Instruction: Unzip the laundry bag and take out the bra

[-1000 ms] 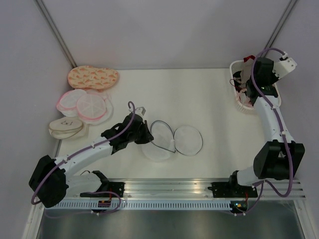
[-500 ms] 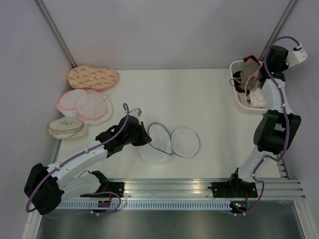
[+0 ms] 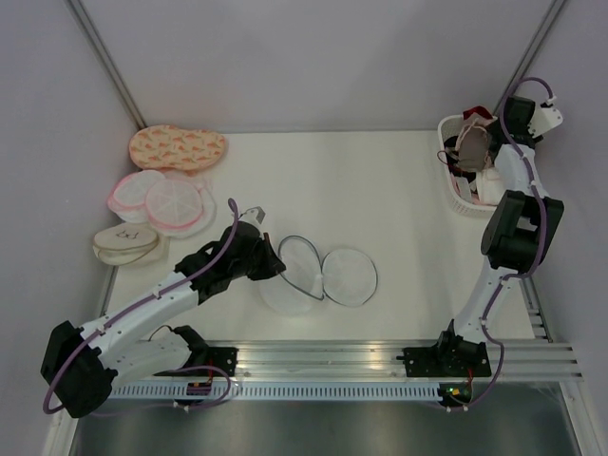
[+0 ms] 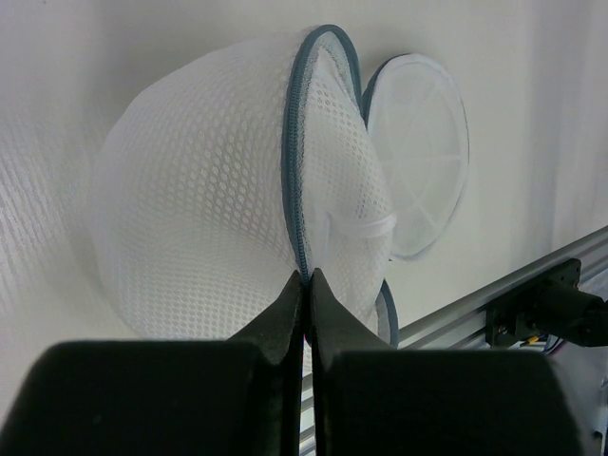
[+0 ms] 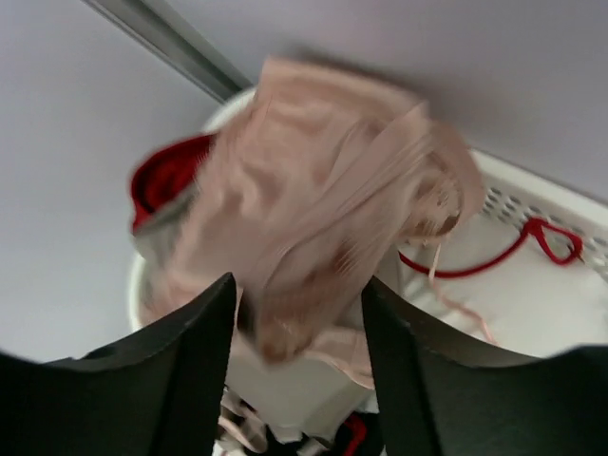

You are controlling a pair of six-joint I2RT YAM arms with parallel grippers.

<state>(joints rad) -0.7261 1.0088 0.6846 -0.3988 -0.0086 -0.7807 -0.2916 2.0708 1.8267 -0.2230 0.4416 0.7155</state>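
The laundry bag (image 3: 349,276) lies unzipped in the middle of the table, its two white mesh halves spread apart. My left gripper (image 3: 276,267) is shut on its blue-grey zipper rim; in the left wrist view the jaws (image 4: 306,277) pinch the rim where the domed mesh half (image 4: 199,199) stands up. My right gripper (image 3: 491,131) hovers over the white basket (image 3: 458,198) at the far right. It stands open, and the pale pink bra (image 5: 323,190) hangs blurred in front of the spread fingers (image 5: 195,342), loose above the basket; the bra (image 3: 472,144) shows there from above too.
An orange patterned case (image 3: 178,147), pink-rimmed mesh cases (image 3: 161,199) and a cream case (image 3: 123,243) are stacked at the far left. The basket rim (image 5: 541,195) holds red garments (image 5: 161,176) and other laundry. An aluminium rail (image 3: 380,357) runs along the near edge.
My right arm has come down over the basket and its jaws have opened, freeing the bra. My left arm has drawn the bag slightly nearer and to the left, still shut on the rim.
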